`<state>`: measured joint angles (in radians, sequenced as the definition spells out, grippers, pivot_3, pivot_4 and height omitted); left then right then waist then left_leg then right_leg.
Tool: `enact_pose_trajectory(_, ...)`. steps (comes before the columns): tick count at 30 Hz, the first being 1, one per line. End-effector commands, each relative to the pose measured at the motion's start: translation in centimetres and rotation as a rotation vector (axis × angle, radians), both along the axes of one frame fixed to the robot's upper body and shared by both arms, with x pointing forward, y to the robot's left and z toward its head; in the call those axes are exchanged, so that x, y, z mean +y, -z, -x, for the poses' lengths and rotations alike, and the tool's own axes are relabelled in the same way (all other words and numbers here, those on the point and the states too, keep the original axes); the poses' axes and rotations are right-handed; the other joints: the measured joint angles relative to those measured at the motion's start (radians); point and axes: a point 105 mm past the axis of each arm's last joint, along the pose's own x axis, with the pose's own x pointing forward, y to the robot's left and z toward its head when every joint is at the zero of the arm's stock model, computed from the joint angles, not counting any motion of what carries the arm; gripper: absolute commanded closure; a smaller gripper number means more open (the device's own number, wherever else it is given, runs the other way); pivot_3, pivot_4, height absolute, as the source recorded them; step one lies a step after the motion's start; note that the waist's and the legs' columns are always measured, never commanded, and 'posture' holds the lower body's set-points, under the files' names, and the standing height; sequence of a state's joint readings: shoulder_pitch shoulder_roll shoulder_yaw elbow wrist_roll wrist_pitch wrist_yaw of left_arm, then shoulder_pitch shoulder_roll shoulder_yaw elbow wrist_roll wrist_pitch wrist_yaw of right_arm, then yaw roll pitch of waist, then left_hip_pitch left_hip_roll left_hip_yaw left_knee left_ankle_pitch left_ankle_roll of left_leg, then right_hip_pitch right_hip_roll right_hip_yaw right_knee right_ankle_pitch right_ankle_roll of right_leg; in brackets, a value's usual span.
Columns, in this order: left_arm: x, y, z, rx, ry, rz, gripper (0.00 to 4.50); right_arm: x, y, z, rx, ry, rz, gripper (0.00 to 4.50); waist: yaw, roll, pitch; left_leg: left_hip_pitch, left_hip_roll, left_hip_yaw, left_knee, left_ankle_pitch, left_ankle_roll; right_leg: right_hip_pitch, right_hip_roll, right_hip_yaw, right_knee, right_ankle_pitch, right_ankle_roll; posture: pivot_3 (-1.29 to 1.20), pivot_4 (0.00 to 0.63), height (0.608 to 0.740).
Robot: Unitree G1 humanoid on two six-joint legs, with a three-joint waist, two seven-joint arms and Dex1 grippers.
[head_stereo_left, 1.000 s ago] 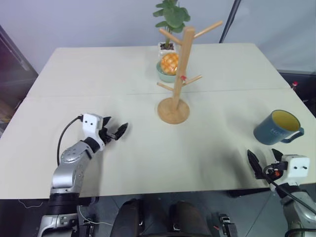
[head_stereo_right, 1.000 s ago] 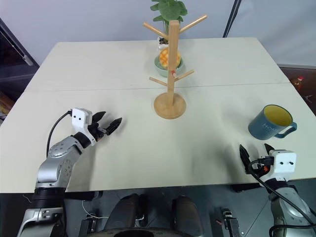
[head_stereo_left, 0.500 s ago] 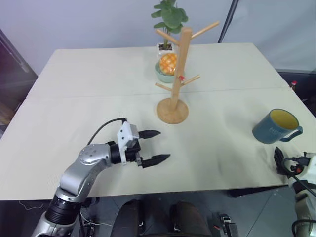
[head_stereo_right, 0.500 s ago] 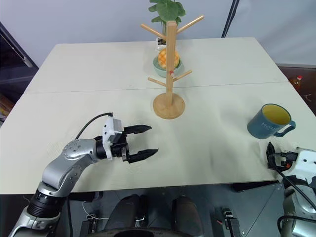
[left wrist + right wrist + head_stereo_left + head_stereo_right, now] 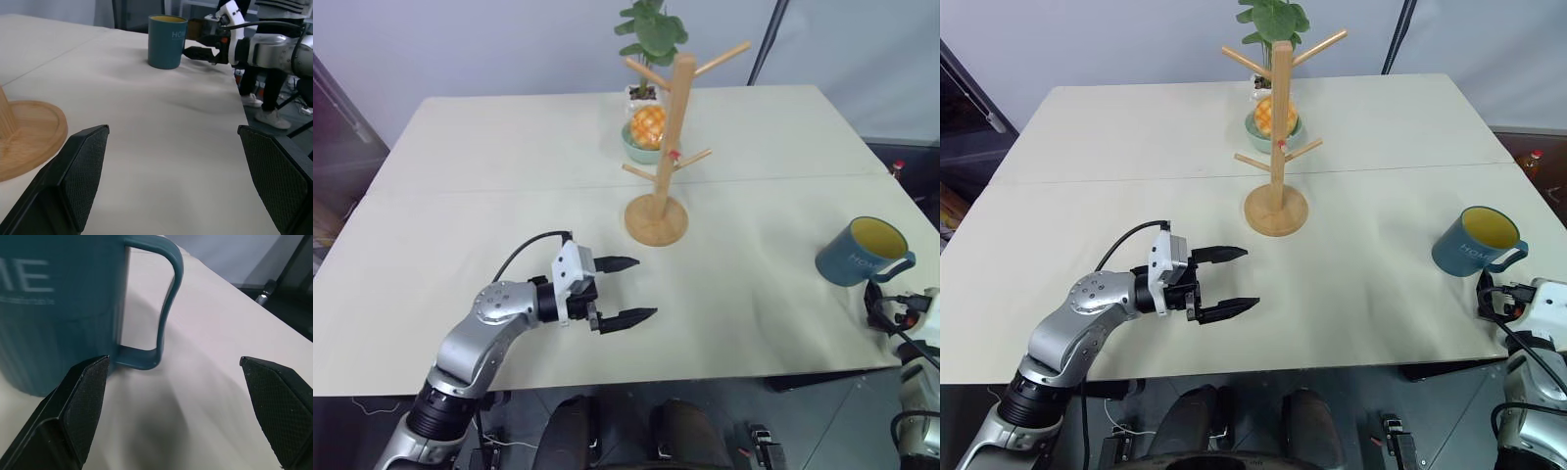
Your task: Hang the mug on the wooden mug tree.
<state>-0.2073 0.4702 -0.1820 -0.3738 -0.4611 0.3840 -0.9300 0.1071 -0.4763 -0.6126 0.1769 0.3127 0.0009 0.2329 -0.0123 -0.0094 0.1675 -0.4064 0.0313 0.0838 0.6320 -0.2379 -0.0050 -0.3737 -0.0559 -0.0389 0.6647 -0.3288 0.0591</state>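
The dark teal mug [image 5: 857, 253] with a yellow inside stands upright near the table's right edge, its handle [image 5: 166, 308] turned toward the front right. The wooden mug tree [image 5: 671, 127] rises from its disc base [image 5: 657, 219] at mid-table, with nothing hanging on its pegs. My right gripper [image 5: 173, 363] is open just in front of the mug, low at the table's right front corner, with the handle ahead between its fingers and untouched. My left gripper [image 5: 641, 289] is open and empty above the front middle of the table, pointing right toward the mug.
Behind the mug tree sit a pale green bowl with an orange fruit [image 5: 646, 132] and a leafy plant in a white pot [image 5: 651, 39]. The table's right edge [image 5: 901, 211] runs close to the mug. A person's legs [image 5: 271, 83] stand beyond that side.
My left gripper swung from the table's left side to the front middle and turned to point right. My right gripper moved right to the corner in front of the mug.
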Motion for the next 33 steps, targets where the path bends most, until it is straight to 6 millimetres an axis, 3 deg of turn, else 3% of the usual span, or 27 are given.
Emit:
enact_pose_trajectory(1, -0.4, -1.2, 0.4, -0.059, 0.026, 0.010, 0.00, -1.0, -1.7, 0.0, -0.042, 0.021, 0.051, 0.09, -0.001, 0.000, 0.000, 0.000, 0.000, 0.000, 0.000, 0.000, 0.000, 0.000, 0.000, 0.000, 0.000, 0.000, 0.000, 0.00, 0.150, 0.740)
enact_pose_trajectory(14, -0.6, -1.4, 0.5, -0.067, 0.023, 0.009, 0.00, -2.2, -2.0, -2.4, -0.039, -0.041, 0.024, 0.09, -0.001, 0.000, 0.000, 0.000, 0.000, 0.000, 0.000, 0.000, 0.000, 0.000, 0.001, 0.000, 0.000, 0.000, 0.000, 0.00, 0.150, 0.740)
enact_pose_trajectory(17, -0.6, -1.5, 0.4, -0.070, 0.017, 0.010, 0.00, -1.9, -1.9, -3.0, -0.043, -0.078, -0.001, 0.96, -0.001, 0.000, 0.000, 0.000, 0.000, 0.000, 0.000, 0.000, 0.000, 0.000, 0.001, 0.000, 0.000, 0.000, 0.000, 0.00, 0.150, 0.740)
enact_pose_trajectory(21, -0.5, -1.5, 0.3, -0.072, 0.005, 0.010, 0.00, -1.4, -1.8, -3.5, -0.046, -0.121, -0.020, 2.96, -0.001, 0.000, 0.000, 0.000, 0.000, 0.000, 0.000, 0.000, 0.000, 0.000, 0.001, 0.001, 0.000, 0.000, 0.000, 0.00, 0.150, 0.740)
enact_pose_trajectory(22, -0.5, -1.5, 0.3, -0.072, 0.003, 0.009, 0.00, -1.2, -1.8, -3.6, -0.046, -0.128, -0.023, 3.64, -0.001, 0.000, 0.000, 0.000, 0.000, 0.000, 0.000, 0.000, 0.000, 0.000, 0.001, 0.001, 0.000, 0.000, 0.000, 0.00, 0.150, 0.740)
enact_pose_trajectory(24, -0.4, -1.5, 0.3, -0.071, -0.001, 0.008, 0.00, -0.6, -1.8, -3.6, -0.055, -0.154, -0.032, 4.46, 0.000, 0.000, 0.000, 0.000, 0.000, 0.000, 0.000, 0.000, 0.000, 0.000, 0.001, 0.001, 0.000, 0.000, 0.000, 0.00, 0.150, 0.740)
enact_pose_trajectory(30, 0.0, -1.4, 0.0, -0.069, -0.019, 0.001, 0.00, 1.5, -3.3, -3.7, -0.065, -0.235, 0.025, 4.46, -0.001, 0.000, 0.000, 0.000, 0.000, 0.000, 0.000, 0.000, 0.000, 0.000, 0.001, 0.001, 0.000, 0.000, 0.000, 0.00, 0.150, 0.740)
enact_pose_trajectory(33, 0.6, -1.4, -0.6, -0.082, -0.053, -0.006, 0.00, 4.7, -5.2, -4.2, -0.016, -0.374, 0.207, 4.46, -0.002, 0.000, 0.000, 0.000, 0.000, 0.000, 0.000, 0.000, 0.000, 0.000, 0.001, 0.001, 0.000, 0.000, 0.000, 0.00, 0.150, 0.740)
